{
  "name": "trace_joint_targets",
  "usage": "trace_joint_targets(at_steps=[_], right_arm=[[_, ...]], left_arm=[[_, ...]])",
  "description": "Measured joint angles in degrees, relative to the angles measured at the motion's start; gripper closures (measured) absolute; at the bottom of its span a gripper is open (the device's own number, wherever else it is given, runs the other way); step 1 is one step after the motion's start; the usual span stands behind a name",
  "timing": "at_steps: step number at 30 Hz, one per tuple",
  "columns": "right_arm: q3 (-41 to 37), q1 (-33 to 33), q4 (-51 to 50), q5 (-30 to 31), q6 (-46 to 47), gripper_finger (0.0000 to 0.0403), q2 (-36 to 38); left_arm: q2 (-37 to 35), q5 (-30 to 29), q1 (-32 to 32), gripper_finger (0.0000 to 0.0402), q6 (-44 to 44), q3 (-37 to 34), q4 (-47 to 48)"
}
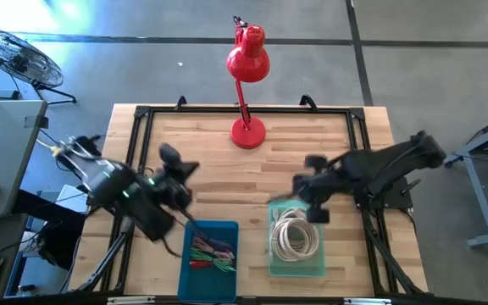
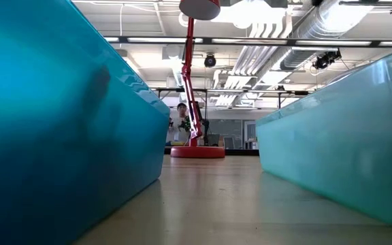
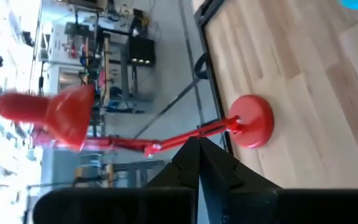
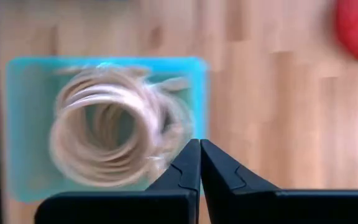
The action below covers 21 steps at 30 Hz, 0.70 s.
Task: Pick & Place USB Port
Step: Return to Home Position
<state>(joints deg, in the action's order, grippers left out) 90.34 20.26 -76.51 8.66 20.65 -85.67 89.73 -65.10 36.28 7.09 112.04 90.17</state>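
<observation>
On the near edge of the light wooden plank table [image 1: 337, 144], two bins sit side by side with a lane of bare wood between them. The translucent green plastic bin [image 1: 272, 258] on the right holds the coiled white USB cables [image 1: 295, 235]. The blue plastic bin [image 1: 208, 286] on the left holds a bundle of green and red charger cables [image 1: 213, 252]. Presumably one bin per arm side: short reach, no crossing. I see nothing loose on the tabletop, so sorting looks done and only homing is left.

Right gripper [image 4: 200, 147]: above the green bin's far edge, camera looking down on the coils. Fingers are pressed together, with nothing between them and nothing touched.

Left gripper [image 3: 198, 144]: raised on the left, beyond the blue bin, aimed toward the red metal desk lamp [image 1: 247, 133] at the table's far side. It is also pinched fully closed and empty.

Closed and empty suits parking, since there are no spread fingers to snag a cable loop. Risk looks low. The one thing to watch is the right arm's path over the bin rim.
</observation>
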Motion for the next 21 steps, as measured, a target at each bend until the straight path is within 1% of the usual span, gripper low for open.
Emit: trace_joint_targets(at_steps=[3, 7, 11, 14, 17, 21], right_arm=[[0.13, -3.73, -0.59, 2.5, -2.69, 0.0402, 5.42], [-2.46, -7.69, -0.81, 4.26, -4.85, 0.0402, 13.64], [-7.31, -9.93, -0.29, 6.25, -6.06, 0.0402, 23.23], [-12.61, -10.66, 2.41, 6.31, -7.56, 0.0402, 31.1], [-18.04, -10.67, 5.98, 5.27, -8.95, 0.0403, 39.1], [-23.77, -10.63, 12.01, 3.22, -11.24, 0.0403, 49.28]], left_arm=[[-5.33, 1.83, -0.83, 0.0401, 1.07, -0.03, -0.05], [-12.89, 2.59, -1.81, 0.0401, 0.27, -0.06, -0.04], [-20.14, 2.69, -1.78, 0.0401, -2.41, -3.71, -0.22], [-26.03, 2.38, -1.78, 0.0401, -4.95, -10.09, -0.19], [-32.8, 1.39, -1.78, 0.0401, -9.73, -19.13, -0.19], [-42.28, 1.6, -1.78, 0.0401, -16.62, -31.75, -1.69]])
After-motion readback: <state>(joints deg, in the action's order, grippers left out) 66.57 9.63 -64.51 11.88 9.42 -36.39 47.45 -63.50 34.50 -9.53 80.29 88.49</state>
